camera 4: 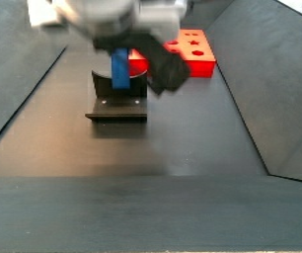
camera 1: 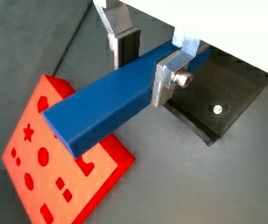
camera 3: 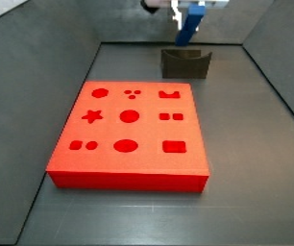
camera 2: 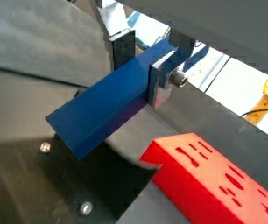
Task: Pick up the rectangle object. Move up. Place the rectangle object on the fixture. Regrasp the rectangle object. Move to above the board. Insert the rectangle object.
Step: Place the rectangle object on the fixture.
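Observation:
My gripper [camera 1: 143, 74] is shut on the rectangle object [camera 1: 102, 105], a long blue bar whose square end juts out past the silver fingers [camera 1: 165, 79] in both wrist views [camera 2: 102, 109]. In a side view the bar [camera 3: 188, 29] hangs end-down just above the fixture [camera 3: 185, 63], a small dark grey notched block at the back of the floor. Another side view shows the bar [camera 4: 119, 67] under the gripper [camera 4: 120, 49], its lower end close to the fixture [camera 4: 118, 107]. I cannot tell whether they touch. The red board [camera 3: 131, 135] with shaped cut-outs lies flat, apart from the fixture.
Dark grey walls [camera 3: 60, 58] enclose the floor on all sides. The fixture's dark plate with screws [camera 2: 67, 184] shows below the bar, and the board's edge [camera 2: 218, 175] lies beside it.

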